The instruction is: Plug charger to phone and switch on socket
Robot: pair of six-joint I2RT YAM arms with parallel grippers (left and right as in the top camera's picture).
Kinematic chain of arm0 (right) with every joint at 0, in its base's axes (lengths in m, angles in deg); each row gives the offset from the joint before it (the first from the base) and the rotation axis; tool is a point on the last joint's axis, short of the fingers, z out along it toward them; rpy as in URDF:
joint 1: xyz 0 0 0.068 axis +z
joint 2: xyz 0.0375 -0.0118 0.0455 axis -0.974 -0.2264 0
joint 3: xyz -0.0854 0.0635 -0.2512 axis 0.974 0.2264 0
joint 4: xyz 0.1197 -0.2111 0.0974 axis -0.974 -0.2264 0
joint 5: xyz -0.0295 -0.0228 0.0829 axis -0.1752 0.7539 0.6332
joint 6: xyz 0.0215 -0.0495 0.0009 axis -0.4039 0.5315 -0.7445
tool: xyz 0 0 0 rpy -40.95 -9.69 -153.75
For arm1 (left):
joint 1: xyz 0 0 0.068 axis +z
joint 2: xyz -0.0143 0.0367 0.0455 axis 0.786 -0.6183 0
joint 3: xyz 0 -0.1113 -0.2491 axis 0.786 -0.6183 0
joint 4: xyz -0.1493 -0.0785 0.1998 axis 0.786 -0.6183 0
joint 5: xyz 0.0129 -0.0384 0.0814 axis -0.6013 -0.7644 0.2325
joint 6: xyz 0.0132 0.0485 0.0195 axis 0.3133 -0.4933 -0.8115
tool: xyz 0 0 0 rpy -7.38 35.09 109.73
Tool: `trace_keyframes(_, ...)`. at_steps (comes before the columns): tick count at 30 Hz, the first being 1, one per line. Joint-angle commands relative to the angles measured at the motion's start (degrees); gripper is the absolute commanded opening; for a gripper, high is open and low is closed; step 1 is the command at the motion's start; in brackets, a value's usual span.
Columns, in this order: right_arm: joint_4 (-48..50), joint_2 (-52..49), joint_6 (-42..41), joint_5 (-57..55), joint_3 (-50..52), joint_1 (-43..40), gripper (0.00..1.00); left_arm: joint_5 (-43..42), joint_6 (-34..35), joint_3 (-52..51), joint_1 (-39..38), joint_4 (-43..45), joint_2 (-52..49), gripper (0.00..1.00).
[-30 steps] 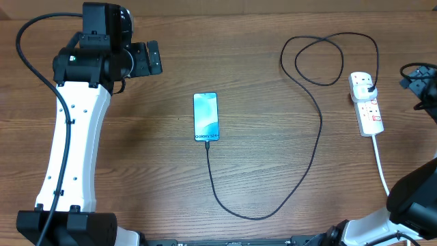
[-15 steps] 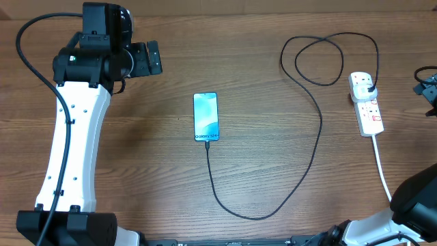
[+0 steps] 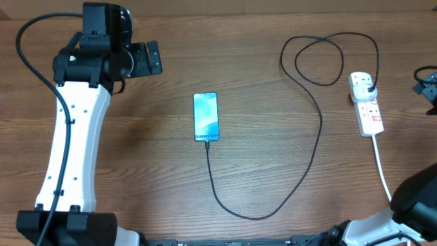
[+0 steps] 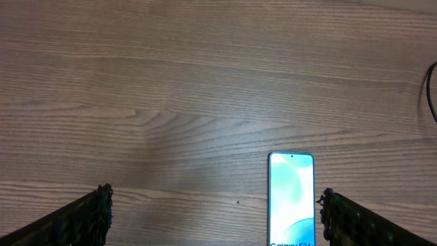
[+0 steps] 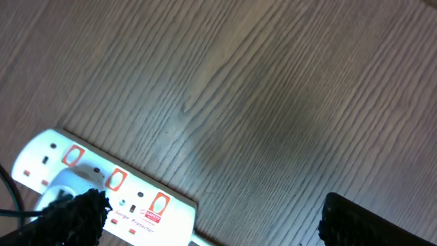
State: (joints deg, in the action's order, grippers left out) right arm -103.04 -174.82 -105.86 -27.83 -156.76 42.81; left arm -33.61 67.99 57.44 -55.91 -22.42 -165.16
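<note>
The phone point(image 3: 206, 117) lies flat mid-table, blue-teal screen up; it also shows in the left wrist view point(image 4: 291, 198). The black charger cable point(image 3: 311, 147) runs from the phone's near end, loops right and up, and ends in a white plug point(image 3: 369, 85) seated in the white power strip socket point(image 3: 367, 104). The socket also shows in the right wrist view point(image 5: 116, 191). My left gripper point(image 3: 151, 59) is open and empty, well to the upper left of the phone. My right gripper point(image 5: 212, 212) is open and empty, just right of the socket at the table's right edge.
The socket's thick white cord point(image 3: 380, 164) runs toward the front edge at right. The left arm's white link point(image 3: 72, 143) stands over the left side of the wooden table point(image 3: 150, 178).
The right gripper has drawn back to the right, away from the socket, mostly out of the overhead view. The left arm, phone and cable have not moved.
</note>
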Motion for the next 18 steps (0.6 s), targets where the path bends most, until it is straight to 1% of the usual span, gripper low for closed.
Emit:
trace_keyframes(1, -0.1, -1.8, 4.9, 1.4, -0.2, 0.0, 1.0, 0.8, -1.1, 0.2, 0.0, -0.1, -0.3, 1.0)
trace_keyframes(9, -1.8, -3.7, 5.7, 2.1, -0.1, 0.0, 1.0, 0.8, -1.1, 0.2, 0.0, -0.1, -0.3, 1.0)
trace_keyframes(15, -0.7, -5.5, 15.6, 13.3, -0.1, 0.0, 1.0, 0.8, -1.1, 0.2, 0.0, 0.0, -0.3, 1.0)
trace_keyframes(18, 0.4, -7.9, 16.2, 12.7, -0.1, 0.0, 1.0, 0.7, -1.1, 0.2, 0.0, 0.0, -0.3, 1.0)
